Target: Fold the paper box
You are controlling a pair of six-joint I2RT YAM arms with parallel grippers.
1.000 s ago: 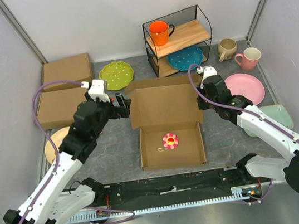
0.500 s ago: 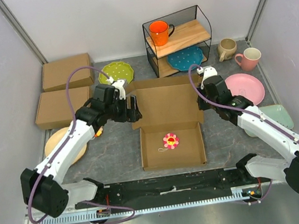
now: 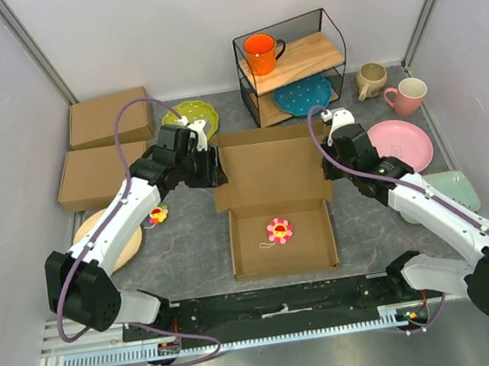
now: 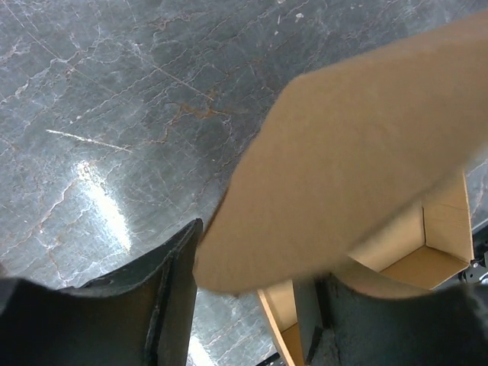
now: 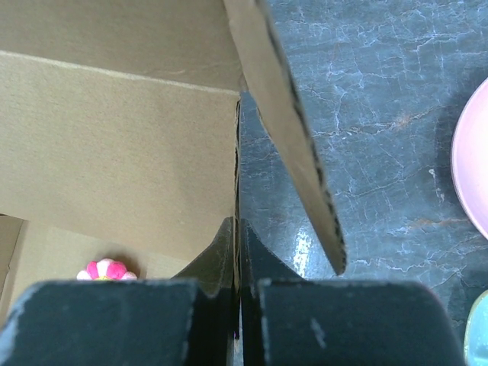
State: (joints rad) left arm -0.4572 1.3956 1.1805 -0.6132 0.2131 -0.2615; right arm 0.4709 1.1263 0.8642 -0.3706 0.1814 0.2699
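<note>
The paper box (image 3: 281,244) is an open brown cardboard mailer in the middle of the table, with its lid panel (image 3: 270,168) standing up at the back. A pink flower toy (image 3: 278,229) lies in the tray. My left gripper (image 3: 211,166) is at the lid's left edge. In the left wrist view it (image 4: 252,267) is open, with the lid's rounded side flap (image 4: 351,160) between the wide-apart fingers (image 4: 171,297). My right gripper (image 3: 328,167) is shut on the lid's right edge, its fingers (image 5: 226,244) pinched on the cardboard sheet (image 5: 114,145). The right side flap (image 5: 286,122) angles outward.
Two closed cardboard boxes (image 3: 109,118) (image 3: 101,175) sit at the back left beside a green plate (image 3: 189,122). A wire shelf (image 3: 293,65) holds an orange mug (image 3: 262,52). Mugs (image 3: 370,79) (image 3: 408,96), a pink plate (image 3: 402,143) and a green dish (image 3: 453,189) stand right. A wooden plate (image 3: 105,236) lies left.
My left arm has come down and slightly to the right, bringing its gripper from left of the box to the lid's left flap. The right arm and box have not moved.
</note>
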